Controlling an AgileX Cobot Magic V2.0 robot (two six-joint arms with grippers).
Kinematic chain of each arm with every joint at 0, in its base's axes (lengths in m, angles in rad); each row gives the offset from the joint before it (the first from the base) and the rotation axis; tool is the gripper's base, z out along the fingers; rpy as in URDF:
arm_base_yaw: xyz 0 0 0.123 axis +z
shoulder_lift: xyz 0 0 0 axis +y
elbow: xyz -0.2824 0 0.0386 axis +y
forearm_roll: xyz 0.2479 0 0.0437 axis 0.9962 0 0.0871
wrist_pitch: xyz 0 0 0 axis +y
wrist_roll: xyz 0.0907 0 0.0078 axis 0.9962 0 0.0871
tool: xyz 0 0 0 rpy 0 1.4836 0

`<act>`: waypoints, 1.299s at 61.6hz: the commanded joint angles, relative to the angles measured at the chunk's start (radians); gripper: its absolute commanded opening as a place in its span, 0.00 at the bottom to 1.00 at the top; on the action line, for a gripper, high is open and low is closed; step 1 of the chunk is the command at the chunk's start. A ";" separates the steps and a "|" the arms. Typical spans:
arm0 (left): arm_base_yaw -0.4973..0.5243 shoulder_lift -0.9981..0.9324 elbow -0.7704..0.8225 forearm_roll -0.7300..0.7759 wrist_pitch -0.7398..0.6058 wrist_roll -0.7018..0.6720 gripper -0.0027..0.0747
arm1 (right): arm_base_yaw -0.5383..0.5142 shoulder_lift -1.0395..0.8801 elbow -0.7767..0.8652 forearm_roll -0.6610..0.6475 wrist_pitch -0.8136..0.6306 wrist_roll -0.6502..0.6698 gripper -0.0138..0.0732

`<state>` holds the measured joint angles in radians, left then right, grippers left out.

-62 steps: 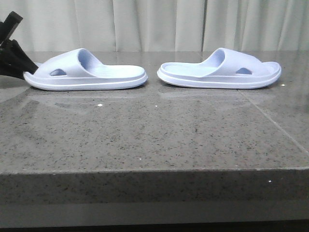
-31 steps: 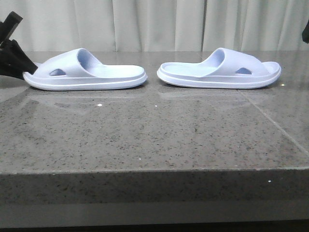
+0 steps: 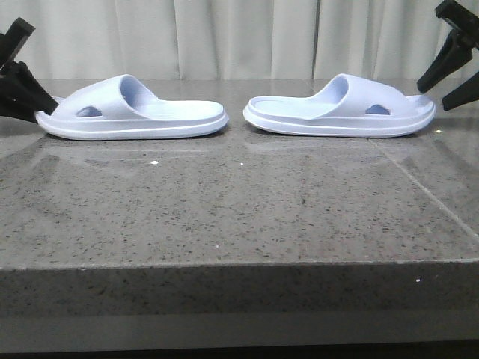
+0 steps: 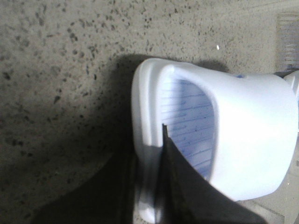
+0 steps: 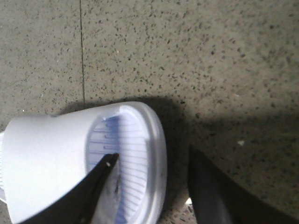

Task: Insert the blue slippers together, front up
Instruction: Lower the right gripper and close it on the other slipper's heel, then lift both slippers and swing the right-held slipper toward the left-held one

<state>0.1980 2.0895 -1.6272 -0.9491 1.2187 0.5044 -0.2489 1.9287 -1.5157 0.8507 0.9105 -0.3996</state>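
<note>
A: How many task objects are counted on the speckled grey granite tabletop?

B: Two are counted: a pair of pale lavender-blue foam slide sandals. The left slipper is seen at about ten o'clock in the front view, the right slipper at about two o'clock. They are laid sole down, apart from each other, heels turned inward toward one another and open toes outward. A pleated pale curtain is seen behind them.

A: What is noted of material and shape?

B: Each is moulded in matte foam with a thick sole, a raised rim and a wide strap pierced by an oval side hole. Fine ridged lines are seen across the footbed under the strap in both wrist views. No brand or writing can be read.

A: And the tools?

B: Two black grippers are counted. The left gripper is placed at the toe end of the left slipper; one finger is seen inside the toe opening, but the second is lost in shadow, so whether it is clenched cannot be told. The right gripper is held spread, one finger over the footbed at the toe opening and the other outside the toe rim above the stone, nothing being squeezed.
</note>
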 commanded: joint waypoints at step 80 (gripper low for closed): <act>0.005 -0.059 -0.019 -0.118 0.051 -0.003 0.01 | 0.060 0.044 -0.084 0.153 0.141 -0.021 0.03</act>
<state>0.1989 2.0895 -1.6258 -0.9876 1.2187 0.5044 -0.1816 2.0247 -1.5586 0.9501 1.0025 -0.4042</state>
